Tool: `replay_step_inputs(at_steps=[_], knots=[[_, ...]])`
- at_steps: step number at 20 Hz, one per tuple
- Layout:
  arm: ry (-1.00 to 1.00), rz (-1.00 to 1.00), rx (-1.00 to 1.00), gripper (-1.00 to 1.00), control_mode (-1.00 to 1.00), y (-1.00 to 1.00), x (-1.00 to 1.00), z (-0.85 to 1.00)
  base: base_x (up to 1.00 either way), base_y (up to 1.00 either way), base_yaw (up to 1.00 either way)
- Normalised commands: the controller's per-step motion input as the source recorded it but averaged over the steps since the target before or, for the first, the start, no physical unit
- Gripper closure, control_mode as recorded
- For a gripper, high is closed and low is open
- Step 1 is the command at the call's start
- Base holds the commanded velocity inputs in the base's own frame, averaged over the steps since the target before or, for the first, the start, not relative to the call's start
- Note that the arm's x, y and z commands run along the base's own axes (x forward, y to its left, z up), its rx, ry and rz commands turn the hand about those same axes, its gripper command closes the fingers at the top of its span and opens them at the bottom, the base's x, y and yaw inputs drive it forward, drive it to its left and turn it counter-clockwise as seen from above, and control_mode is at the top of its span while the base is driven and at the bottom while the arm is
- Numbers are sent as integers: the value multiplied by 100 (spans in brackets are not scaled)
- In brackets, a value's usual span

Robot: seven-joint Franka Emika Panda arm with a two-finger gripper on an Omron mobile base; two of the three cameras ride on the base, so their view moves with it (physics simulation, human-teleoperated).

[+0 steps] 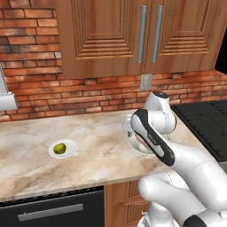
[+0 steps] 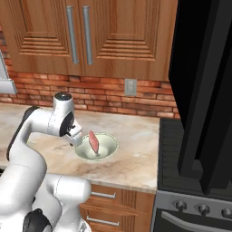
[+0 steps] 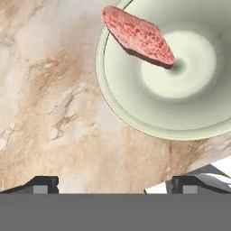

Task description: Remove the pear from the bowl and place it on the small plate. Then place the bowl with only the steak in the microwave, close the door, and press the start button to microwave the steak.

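1. Fingers [image 3: 113, 184] spread wide, grasping nothing, hovering over bare bench [image 3: 49, 90].
2. Bowl [image 3: 135, 113] just ahead of fingers, holding only steak [image 3: 137, 34], propped against its wall.
3. Pear [image 1: 60, 148] on plate [image 1: 71, 153], well apart.
4. Bowl judged stiff, smooth, likely slippery; best pinched across near rim, kept level so steak stays put.

Yellow-green pear [image 1: 60, 148] on a white small plate [image 1: 71, 152] — mottled pink-red steak [image 3: 137, 35] in the off-white bowl [image 3: 180, 113] — tan-veined marble counter [image 3: 49, 90].
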Motion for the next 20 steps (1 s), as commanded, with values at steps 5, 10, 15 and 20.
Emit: replay_step_inputs(at_steps=[5, 10, 15, 20], knots=[[0, -15, 13, -100, -100, -100, -1, 31, 0, 0, 0], [0, -14, 17, -100, -100, -100, 0, 8, 0, 0, 0], [1, -7, 19, -100, -100, -97, 1, -12, 0, 0, 0], [3, 0, 10, -100, -100, -60, 14, -30, 0, 0, 0]])
